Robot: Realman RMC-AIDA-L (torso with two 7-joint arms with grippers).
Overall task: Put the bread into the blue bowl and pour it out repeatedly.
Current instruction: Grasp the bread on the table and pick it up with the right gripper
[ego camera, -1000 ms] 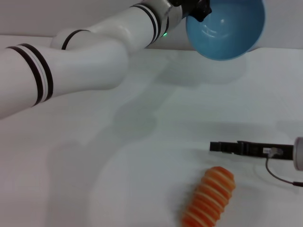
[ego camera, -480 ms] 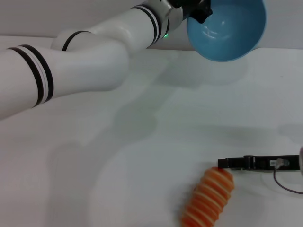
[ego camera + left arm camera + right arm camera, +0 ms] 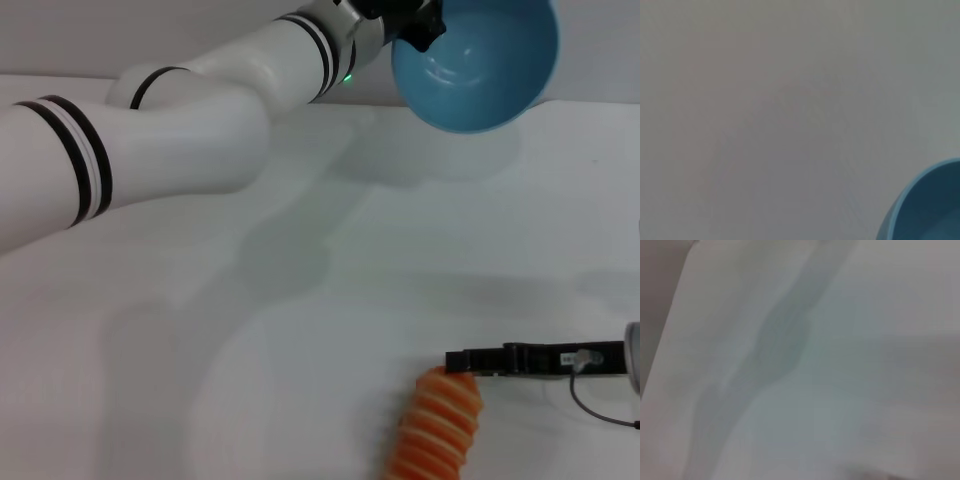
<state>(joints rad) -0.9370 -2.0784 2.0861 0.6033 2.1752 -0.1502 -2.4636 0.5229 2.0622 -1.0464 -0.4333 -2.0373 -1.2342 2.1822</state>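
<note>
Orange-brown bread (image 3: 437, 427) lies on the table (image 3: 300, 330); our right gripper (image 3: 462, 360), fingers unreadable, touches its end and could shove it away, while our left gripper (image 3: 412, 22) clamps the raised blue bowl (image 3: 478, 62)

A plain white desk (image 3: 300, 330) fills most of the head view, its surface smooth and unmarked. Soft grey shadows (image 3: 290, 250) lie across its middle and towards the far edge — one broad patch and a fainter one beyond it. Behind the far edge runs a pale grey wall (image 3: 120, 35). The right wrist view shows the same white surface crossed by a long darker shadow (image 3: 782, 340), with a dim area (image 3: 660, 300) past the desk's edge — too blurred to tell what it is.
</note>
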